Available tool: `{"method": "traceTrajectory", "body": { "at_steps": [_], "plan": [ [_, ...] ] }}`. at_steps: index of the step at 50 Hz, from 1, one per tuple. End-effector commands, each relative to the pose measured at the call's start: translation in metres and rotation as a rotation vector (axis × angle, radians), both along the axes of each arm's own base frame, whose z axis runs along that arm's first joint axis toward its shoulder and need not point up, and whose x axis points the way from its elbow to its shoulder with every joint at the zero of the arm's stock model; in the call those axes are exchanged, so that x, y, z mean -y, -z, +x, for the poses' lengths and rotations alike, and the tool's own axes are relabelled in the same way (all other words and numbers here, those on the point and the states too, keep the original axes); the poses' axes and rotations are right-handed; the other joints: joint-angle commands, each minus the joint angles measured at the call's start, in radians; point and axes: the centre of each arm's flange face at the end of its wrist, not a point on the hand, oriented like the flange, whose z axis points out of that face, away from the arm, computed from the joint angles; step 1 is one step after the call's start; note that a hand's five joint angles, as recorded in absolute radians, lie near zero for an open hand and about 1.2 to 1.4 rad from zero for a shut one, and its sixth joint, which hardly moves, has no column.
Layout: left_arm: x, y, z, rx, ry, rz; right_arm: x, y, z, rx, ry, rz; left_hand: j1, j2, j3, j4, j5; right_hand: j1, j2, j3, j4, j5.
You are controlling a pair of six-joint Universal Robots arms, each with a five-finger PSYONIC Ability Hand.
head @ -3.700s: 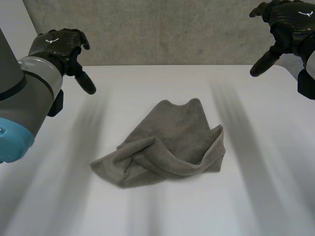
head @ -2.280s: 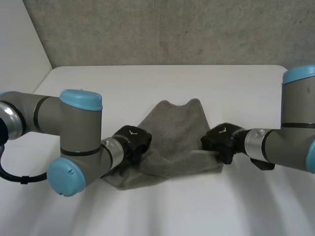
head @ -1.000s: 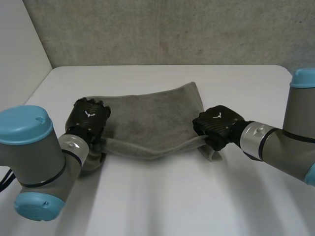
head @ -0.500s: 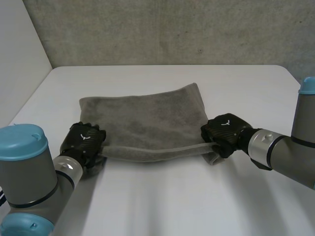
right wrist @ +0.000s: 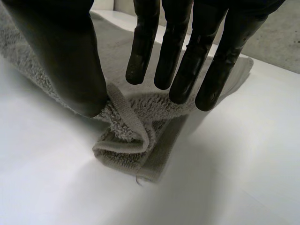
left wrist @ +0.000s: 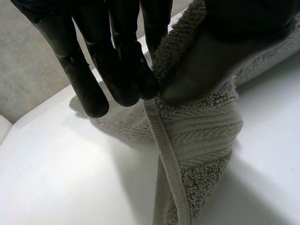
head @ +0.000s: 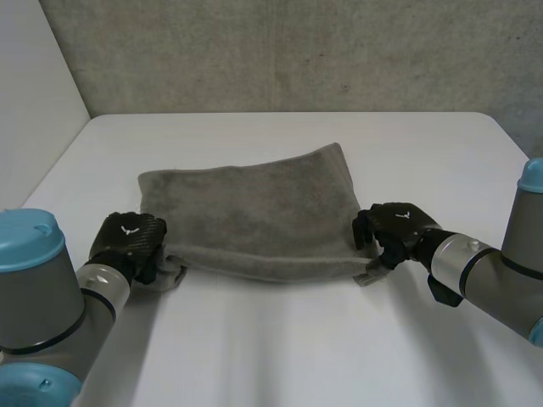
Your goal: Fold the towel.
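Head view: spreading step, nearly done. Left hand (head: 129, 242) pinches towel (head: 254, 212) at 8 o'clock corner; right hand (head: 392, 231), fingers apart, touches 4 o'clock corner. Next, probably: right grasps, both fold toward 12 o'clock.

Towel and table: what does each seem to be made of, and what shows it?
Towel: apparently grey terry cloth, matte; looped pile and a flat woven hem band show. Table: smooth white top with slight sheen, perhaps laminate or plastic; uncertain.

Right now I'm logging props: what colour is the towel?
Plain grey towel, flat woven band along its edge; clearest in the left wrist view.
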Motion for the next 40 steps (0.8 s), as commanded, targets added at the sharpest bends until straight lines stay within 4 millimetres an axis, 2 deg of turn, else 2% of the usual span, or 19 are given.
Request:
{"method": "traceTrajectory", "body": {
  "at_steps": [1, 7, 10, 11, 12, 14, 18, 20, 21, 23, 24, 26, 27, 29, 31, 35, 37, 38, 40],
  "plan": [
    [0.004, 0.001, 0.006, -0.033, -0.033, 0.018, 0.008, 0.005, -0.002, -0.006, 0.053, -0.03, 0.093, 0.059, 0.066, 0.041, 0.074, 0.002, -0.024, -0.009, -0.013, 0.012],
    [0.008, 0.0, 0.011, -0.036, -0.051, 0.012, 0.01, 0.016, -0.003, -0.024, 0.06, -0.011, 0.093, 0.059, 0.066, 0.041, 0.074, 0.046, 0.02, 0.035, 0.031, 0.056],
    [0.012, -0.005, 0.014, -0.038, -0.065, -0.003, 0.012, 0.022, -0.004, -0.031, 0.062, 0.005, 0.093, 0.059, 0.066, 0.041, 0.074, 0.161, 0.134, 0.15, 0.145, 0.171],
    [0.015, -0.009, 0.016, -0.042, -0.074, -0.015, 0.013, 0.023, -0.004, -0.031, 0.064, 0.008, 0.093, 0.059, 0.066, 0.041, 0.074, 0.3, 0.274, 0.289, 0.285, 0.31],
    [0.017, -0.013, 0.018, -0.047, -0.082, -0.028, 0.014, 0.022, -0.004, -0.024, 0.066, 0.009, 0.093, 0.059, 0.066, 0.041, 0.074, 0.482, 0.456, 0.471, 0.466, 0.492],
    [0.019, -0.019, 0.018, -0.052, -0.085, -0.049, 0.016, 0.019, -0.005, -0.014, 0.07, 0.008, 0.093, 0.059, 0.066, 0.041, 0.074, 0.596, 0.57, 0.585, 0.581, 0.606],
    [0.021, -0.035, 0.018, -0.065, -0.085, -0.099, 0.02, 0.008, -0.005, 0.007, 0.081, -0.011, 0.093, 0.059, 0.066, 0.041, 0.074, 0.597, 0.571, 0.586, 0.582, 0.607],
    [0.025, -0.062, 0.018, -0.094, -0.086, -0.186, 0.022, -0.018, -0.004, 0.05, 0.092, -0.054, 0.093, 0.059, 0.066, 0.041, 0.074, 0.597, 0.571, 0.586, 0.582, 0.607],
    [0.025, -0.062, 0.018, -0.095, -0.086, -0.187, 0.022, -0.018, -0.004, 0.05, 0.092, -0.054, 0.093, 0.059, 0.066, 0.041, 0.074, 0.597, 0.571, 0.586, 0.582, 0.607],
    [0.026, -0.1, 0.017, -0.131, -0.084, -0.297, 0.019, -0.07, -0.004, 0.135, 0.08, -0.125, 0.093, 0.059, 0.066, 0.041, 0.074, 0.597, 0.571, 0.586, 0.582, 0.607],
    [0.026, -0.1, 0.017, -0.131, -0.084, -0.297, 0.019, -0.07, -0.004, 0.135, 0.08, -0.126, 0.093, 0.059, 0.066, 0.041, 0.074, 0.597, 0.571, 0.586, 0.582, 0.607],
    [0.02, -0.145, 0.019, -0.169, -0.081, -0.412, 0.013, -0.124, -0.007, 0.236, 0.05, -0.205, 0.093, 0.059, 0.066, 0.041, 0.074, 0.597, 0.571, 0.586, 0.582, 0.607],
    [0.02, -0.145, 0.019, -0.169, -0.081, -0.412, 0.013, -0.125, -0.007, 0.236, 0.05, -0.205, 0.093, 0.059, 0.066, 0.041, 0.074, 0.597, 0.571, 0.586, 0.582, 0.607],
    [0.014, -0.175, 0.021, -0.194, -0.079, -0.473, 0.008, -0.164, -0.014, 0.307, 0.024, -0.27, 0.093, 0.059, 0.066, 0.041, 0.074, 0.597, 0.571, 0.586, 0.582, 0.607],
    [0.012, -0.18, 0.022, -0.199, -0.079, -0.479, 0.005, -0.17, -0.015, 0.318, 0.011, -0.27, 0.093, 0.059, 0.066, 0.041, 0.074, 0.597, 0.571, 0.586, 0.582, 0.607],
    [0.01, -0.173, 0.022, -0.184, -0.079, -0.445, 0.003, -0.156, -0.012, 0.316, -0.007, -0.207, 0.093, 0.059, 0.066, 0.041, 0.074, 0.597, 0.571, 0.586, 0.582, 0.607],
    [0.007, -0.147, 0.024, -0.158, -0.084, -0.371, 0.005, -0.125, -0.01, 0.284, -0.006, -0.125, 0.093, 0.059, 0.066, 0.041, 0.074, 0.597, 0.571, 0.586, 0.582, 0.607],
    [0.007, -0.147, 0.024, -0.158, -0.084, -0.371, 0.005, -0.125, -0.01, 0.283, -0.006, -0.125, 0.093, 0.059, 0.066, 0.041, 0.074, 0.597, 0.571, 0.586, 0.582, 0.607],
    [0.006, -0.109, 0.024, -0.116, -0.087, -0.259, 0.007, -0.094, -0.007, 0.223, -0.012, -0.071, 0.093, 0.059, 0.066, 0.041, 0.074, 0.597, 0.571, 0.586, 0.582, 0.607]
  ]
}}
